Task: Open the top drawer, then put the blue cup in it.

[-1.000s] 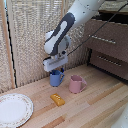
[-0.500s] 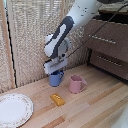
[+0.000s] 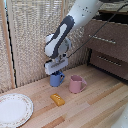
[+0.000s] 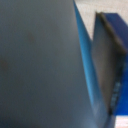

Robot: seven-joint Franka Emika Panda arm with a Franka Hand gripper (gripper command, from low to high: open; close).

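Note:
The blue cup (image 3: 56, 79) stands on the wooden table (image 3: 95, 107), its handle toward the pink mug. My gripper (image 3: 56, 70) is down on the cup's rim. In the wrist view a thin strip of the blue cup's wall (image 4: 88, 70) is between the broad grey finger (image 4: 40, 60) and the other pad (image 4: 107, 50), and the gripper is still closing on it. The top drawer (image 3: 107, 35), dark brown with a silver bar handle (image 3: 103, 39), is at the exterior view's right. Its front juts out further than the drawer below.
A pink mug (image 3: 76, 84) stands close beside the blue cup on the exterior view's right. A small yellow block (image 3: 57, 99) lies in front of them. A white plate (image 3: 13, 109) sits near the left. The lower drawer (image 3: 110, 61) is under the top one.

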